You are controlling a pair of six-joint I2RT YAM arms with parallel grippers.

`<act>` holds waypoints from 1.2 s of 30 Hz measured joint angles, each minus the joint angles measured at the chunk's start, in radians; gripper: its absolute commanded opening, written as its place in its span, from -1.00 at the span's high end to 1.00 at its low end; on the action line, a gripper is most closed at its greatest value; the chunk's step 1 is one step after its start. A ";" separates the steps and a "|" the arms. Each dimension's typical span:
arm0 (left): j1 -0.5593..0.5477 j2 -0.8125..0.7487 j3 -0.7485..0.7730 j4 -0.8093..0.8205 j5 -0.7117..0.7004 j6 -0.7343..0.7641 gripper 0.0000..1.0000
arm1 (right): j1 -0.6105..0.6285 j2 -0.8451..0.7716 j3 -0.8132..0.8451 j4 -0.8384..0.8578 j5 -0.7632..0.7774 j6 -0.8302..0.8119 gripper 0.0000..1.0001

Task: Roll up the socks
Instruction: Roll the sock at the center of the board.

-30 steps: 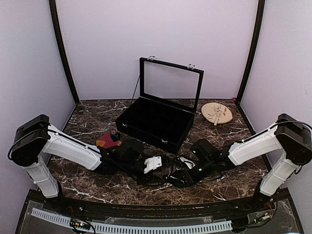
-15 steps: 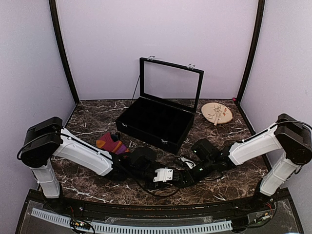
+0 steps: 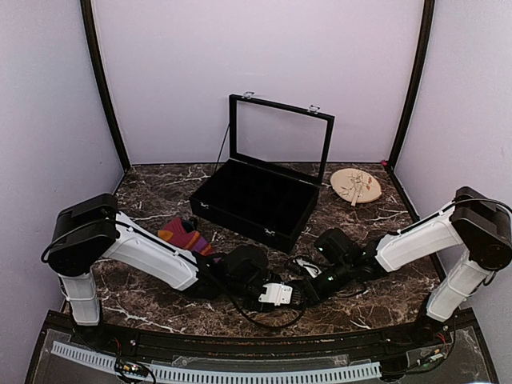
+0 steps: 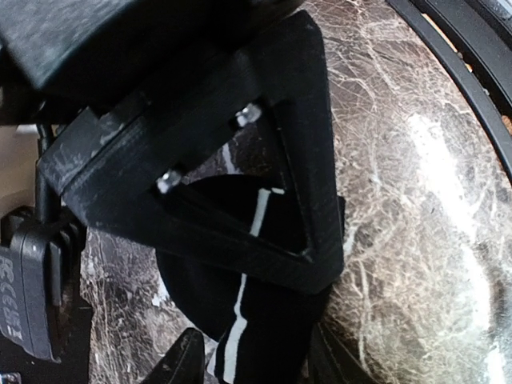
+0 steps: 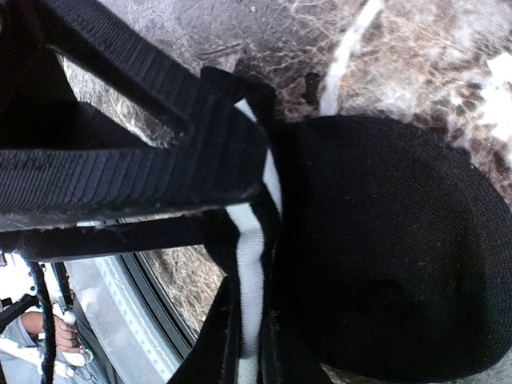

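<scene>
At the surface's (image 3: 152, 200) near middle, the black sock (image 5: 384, 256), likely limp, light and best pinched at its white-striped band, is clamped there by the right jaws; the left jaws' state I cannot tell.

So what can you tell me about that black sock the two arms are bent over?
The black sock is small, knitted and matte black, with a white stripe along its narrower end. It lies bunched into a rounded lump on the dark marble table, close to the front edge. The right gripper is shut on the striped part. A finger of the left gripper lies over it; whether that one grips is unclear. From above, the arms nearly hide it.
</scene>
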 measured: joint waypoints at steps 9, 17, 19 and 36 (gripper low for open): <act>0.000 0.006 0.024 -0.043 -0.008 0.048 0.23 | 0.000 0.000 0.000 -0.001 -0.004 -0.001 0.86; 0.000 0.026 0.080 -0.134 0.033 0.069 0.49 | -0.002 0.000 0.000 -0.005 -0.010 -0.002 0.86; 0.003 0.050 0.127 -0.179 0.051 0.070 0.59 | -0.003 0.000 0.000 -0.009 -0.013 -0.003 0.86; 0.037 0.106 0.256 -0.349 0.173 0.048 0.76 | -0.020 -0.045 -0.005 -0.062 0.003 -0.006 0.38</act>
